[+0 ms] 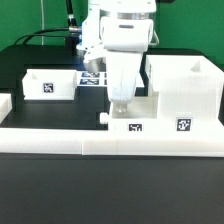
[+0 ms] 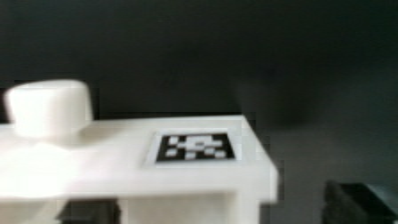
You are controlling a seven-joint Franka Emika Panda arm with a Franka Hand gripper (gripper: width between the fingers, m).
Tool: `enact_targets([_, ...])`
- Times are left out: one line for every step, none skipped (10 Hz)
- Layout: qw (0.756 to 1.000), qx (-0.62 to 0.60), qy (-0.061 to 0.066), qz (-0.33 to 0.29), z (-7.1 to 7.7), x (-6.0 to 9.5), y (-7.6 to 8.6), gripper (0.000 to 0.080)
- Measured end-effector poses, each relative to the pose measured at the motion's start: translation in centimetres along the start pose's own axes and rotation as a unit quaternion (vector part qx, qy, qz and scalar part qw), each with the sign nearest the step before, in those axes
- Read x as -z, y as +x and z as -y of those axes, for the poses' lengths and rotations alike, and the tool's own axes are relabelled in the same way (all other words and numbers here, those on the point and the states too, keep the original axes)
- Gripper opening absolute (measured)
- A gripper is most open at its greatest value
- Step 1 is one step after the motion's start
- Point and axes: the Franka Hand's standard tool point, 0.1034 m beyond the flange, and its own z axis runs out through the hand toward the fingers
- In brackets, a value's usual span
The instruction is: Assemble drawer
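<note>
Fencing the near side of the drawer housing (image 1: 188,88): long low white border rail (image 1: 60,140) on black table (image 1: 110,185), with the marker board (image 1: 93,77) flat behind, to the exterior view's left of the housing and half masked by the white arm. Tucked against the housing's front corner, one small knobbed tray (image 1: 148,114) directly under the gripper (image 1: 120,103); second tray (image 1: 50,82) well apart from the housing, further toward that left. Smooth matte white plastic throughout, boxy, with a square black-and-white tag (image 2: 196,148) and stubby rounded knob (image 2: 47,106); gripper released, still opening, holding nothing.
</note>
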Motion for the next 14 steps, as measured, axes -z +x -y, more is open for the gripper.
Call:
enact_targets([1.0, -0.001, 0.004, 0.004, -0.1, 1.2, -0.3, 0.0633])
enact_targets([1.0, -0.003, 0.004, 0.007, -0.2, 2.2, -0.7, 0.0645])
enact_targets([1.0, 0.002, 0.012, 0.012, -0.2, 3.3, -1.6, 0.0645])
enact_targets([1.0, 0.016, 0.013, 0.016, -0.3, 4.4, -3.1, 0.0649])
enact_targets([1.0, 0.024, 0.01, 0.016, -0.3, 5.0, -4.6, 0.0649])
enact_targets([1.0, 0.024, 0.012, 0.014, -0.2, 4.8, -4.7, 0.0649])
enact_targets([0.999, 0.026, 0.012, 0.013, -0.2, 4.8, -5.0, 0.0649])
enact_targets([0.999, 0.026, 0.013, 0.013, -0.2, 4.7, -5.1, 0.0649])
enact_targets([0.998, 0.061, 0.019, -0.006, -0.3, 4.0, -6.0, 0.0649])
enact_targets([0.998, 0.057, 0.025, -0.023, -1.3, 3.3, -7.0, 0.0649])
enact_targets([0.996, 0.07, 0.03, -0.047, -2.5, 2.7, -7.4, 0.0649])
enact_targets([0.994, 0.075, 0.038, -0.07, -3.2, 2.1, -7.5, 0.0649])
enact_targets([0.992, 0.079, 0.05, -0.081, -3.7, 1.5, -7.1, 0.0649])
enact_targets([0.99, 0.076, 0.059, -0.1, -4.0, 0.7, -6.2, 0.0649])
